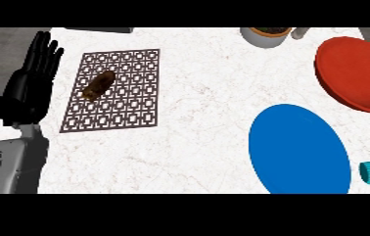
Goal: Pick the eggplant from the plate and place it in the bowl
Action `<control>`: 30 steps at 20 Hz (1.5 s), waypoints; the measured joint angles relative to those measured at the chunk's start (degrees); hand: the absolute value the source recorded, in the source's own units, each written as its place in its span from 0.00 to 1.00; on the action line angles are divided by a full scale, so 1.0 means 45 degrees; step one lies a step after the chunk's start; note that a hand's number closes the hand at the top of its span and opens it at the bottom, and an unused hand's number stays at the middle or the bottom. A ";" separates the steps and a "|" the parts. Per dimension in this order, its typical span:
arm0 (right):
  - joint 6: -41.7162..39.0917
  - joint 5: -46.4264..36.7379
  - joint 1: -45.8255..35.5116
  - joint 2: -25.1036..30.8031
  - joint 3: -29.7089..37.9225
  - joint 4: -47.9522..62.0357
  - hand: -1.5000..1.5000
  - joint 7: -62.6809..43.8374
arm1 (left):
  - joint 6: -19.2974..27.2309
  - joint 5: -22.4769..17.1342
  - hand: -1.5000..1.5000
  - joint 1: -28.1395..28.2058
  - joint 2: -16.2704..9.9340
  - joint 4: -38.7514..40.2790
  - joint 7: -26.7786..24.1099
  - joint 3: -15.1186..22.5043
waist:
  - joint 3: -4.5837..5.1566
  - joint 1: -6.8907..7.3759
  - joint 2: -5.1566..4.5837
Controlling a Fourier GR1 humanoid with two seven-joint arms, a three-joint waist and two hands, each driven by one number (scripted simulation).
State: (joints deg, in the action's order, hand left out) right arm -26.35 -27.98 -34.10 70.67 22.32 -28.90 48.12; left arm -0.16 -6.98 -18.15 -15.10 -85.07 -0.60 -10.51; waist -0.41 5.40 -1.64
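An object (99,84), dark brown and elongated, lies on a brown lattice-patterned mat (114,90) in the left part of the white marbled table (202,107). Its long axis runs diagonally: one end points toward the far right, the other toward the near left, so it slants across the mat's grid rather than lining up with it. It sits in the left half of the mat, nearer the mat's far edge than its near one, and nothing touches it.

The left hand (33,81) shows at the table's left edge, black, with its fingers straight and pointing toward the far edge, holding nothing; it is just beside the mat's left side and apart from the brown object. Its grey forearm (18,161) comes in at the near left corner. The right hand does not show.

A large blue plate (298,149) lies in the near right part of the table, well apart from the mat. A red plate (347,73) lies beyond it at the right edge, partly cut off. At the far edge stands a pale round pot (266,38) with dark contents. A small teal object (365,172) peeks in at the right edge, just beside the blue plate.
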 measured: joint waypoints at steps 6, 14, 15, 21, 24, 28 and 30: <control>-0.0143 -0.0375 -0.0977 -0.0599 -0.1384 0.0016 1.00 -0.0283 | -0.0006 0.0071 0.50 -0.0019 0.0016 0.0012 -0.0008 0.0071 | 0.0022 0.0105 0.0004; 0.0366 -0.1081 -0.2190 -0.2316 -0.3033 0.0591 1.00 -0.0487 | 0.0018 0.0125 0.50 -0.0101 -0.0020 0.0158 -0.0036 0.0028 | 0.0030 -0.0032 0.0013; 0.0562 -0.1207 -0.2323 -0.2651 -0.3215 0.0719 1.00 -0.0524 | 0.0020 0.0121 0.50 -0.0136 -0.0025 0.0230 -0.0055 0.0002 | 0.0034 -0.0069 0.0015; 0.2157 -0.2156 -0.2972 -0.4017 -0.3940 0.1999 1.00 -0.0552 | 0.0059 0.0111 0.50 -0.0301 -0.0122 0.0392 -0.0003 -0.0139 | 0.0028 -0.0198 0.0000; 0.2366 -0.2305 -0.3287 -0.4477 -0.3907 0.2911 0.00 -0.0984 | 0.0019 0.0048 0.50 -0.0309 -0.0160 0.0303 0.0053 -0.0179 | 0.0024 -0.0154 -0.0016; 0.1956 -0.2112 -0.3602 -0.4987 -0.3616 0.3903 0.00 -0.1139 | 0.0032 0.0098 0.50 -0.0274 -0.0108 0.0366 -0.0082 -0.0155 | 0.0014 -0.0159 -0.0045; 0.1710 -0.1830 -0.3678 -0.5259 -0.3321 0.4300 0.00 -0.1128 | -0.0027 0.0037 0.50 -0.0307 -0.0158 0.0341 -0.0028 -0.0190 | 0.0007 -0.0166 -0.0050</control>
State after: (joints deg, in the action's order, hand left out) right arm -18.65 -36.21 -50.65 47.00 7.37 -9.55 43.05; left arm -0.29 -6.82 -19.53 -15.81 -83.54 -0.72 -11.36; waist -0.38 4.66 -1.87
